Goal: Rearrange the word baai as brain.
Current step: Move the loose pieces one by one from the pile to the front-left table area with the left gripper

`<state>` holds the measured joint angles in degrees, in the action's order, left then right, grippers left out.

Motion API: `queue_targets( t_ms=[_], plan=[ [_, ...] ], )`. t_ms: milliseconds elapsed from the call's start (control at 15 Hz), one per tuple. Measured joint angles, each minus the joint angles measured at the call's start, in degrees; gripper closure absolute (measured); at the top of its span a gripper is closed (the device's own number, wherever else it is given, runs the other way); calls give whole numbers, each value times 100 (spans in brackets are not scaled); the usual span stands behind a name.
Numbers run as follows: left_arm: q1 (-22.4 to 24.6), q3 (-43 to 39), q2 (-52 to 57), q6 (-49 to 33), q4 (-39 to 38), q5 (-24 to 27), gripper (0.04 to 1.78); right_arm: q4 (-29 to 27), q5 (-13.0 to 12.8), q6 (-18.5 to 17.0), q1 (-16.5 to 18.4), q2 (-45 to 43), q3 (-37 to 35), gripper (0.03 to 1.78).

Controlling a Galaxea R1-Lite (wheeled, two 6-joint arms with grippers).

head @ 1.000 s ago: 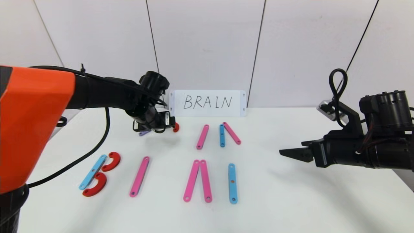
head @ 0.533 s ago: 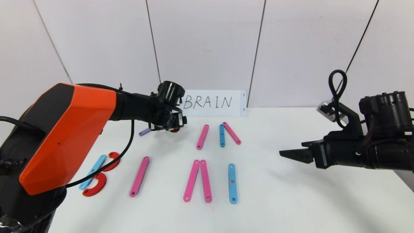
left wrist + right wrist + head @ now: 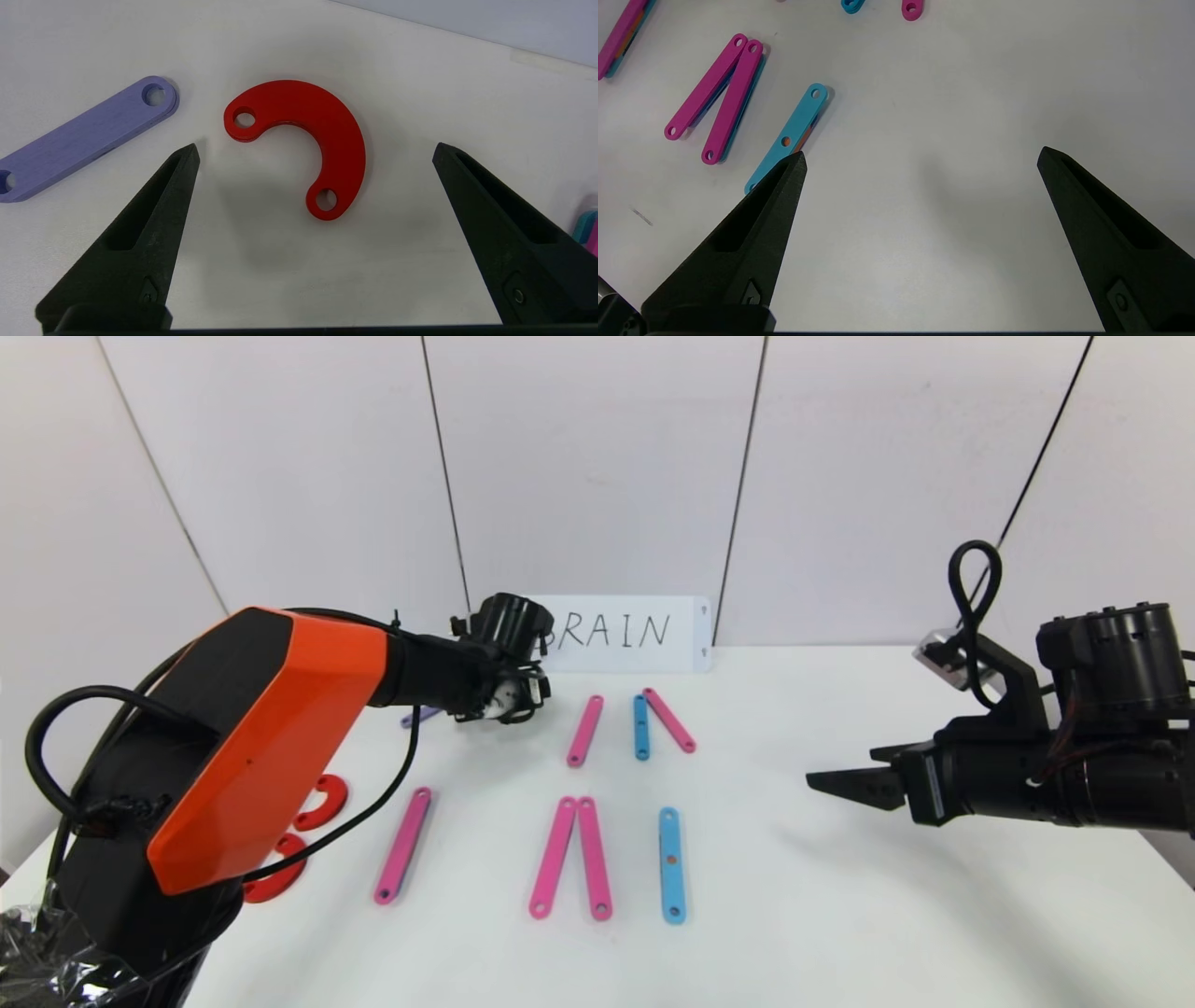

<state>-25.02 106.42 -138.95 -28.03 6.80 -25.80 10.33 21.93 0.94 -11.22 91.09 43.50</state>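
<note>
Flat letter pieces lie on the white table (image 3: 840, 915). My left gripper (image 3: 315, 147) is open just above the table near the back, over a red C-shaped piece (image 3: 327, 135) that lies flat between its fingers. A lilac bar (image 3: 88, 137) lies beside it and also shows in the head view (image 3: 417, 717). In the head view the left gripper (image 3: 509, 705) hides the red piece. Two more red curved pieces (image 3: 322, 800) peek out by the left arm. My right gripper (image 3: 822, 779) hovers open and empty at the right.
A pink bar (image 3: 403, 845), a pink bar pair (image 3: 571, 857) and a blue bar (image 3: 671, 863) lie in front. A pink bar (image 3: 585, 730), a blue bar (image 3: 641, 726) and a pink bar (image 3: 668, 720) lie behind. The white BRAIN card (image 3: 621, 633) stands at the wall.
My left arm has swung to the right along the back of the table and now covers the B on the card. The right arm has not moved.
</note>
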Motion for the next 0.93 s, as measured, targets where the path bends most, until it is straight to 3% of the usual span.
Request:
queue_targets(
  t_ms=[267,467,600,933],
  plan=[
    [-1,113,-118,-26,-9,-118,8,117,4,0,0,0,-45,8],
    [16,250,-226,-37,0,-226,24,130,6,0,0,4,-56,8],
    [22,278,-256,-35,-2,-226,48,130,6,0,-2,6,-61,8],
    [22,302,-273,-48,35,-226,136,128,9,0,-5,6,-61,8]
  ],
)
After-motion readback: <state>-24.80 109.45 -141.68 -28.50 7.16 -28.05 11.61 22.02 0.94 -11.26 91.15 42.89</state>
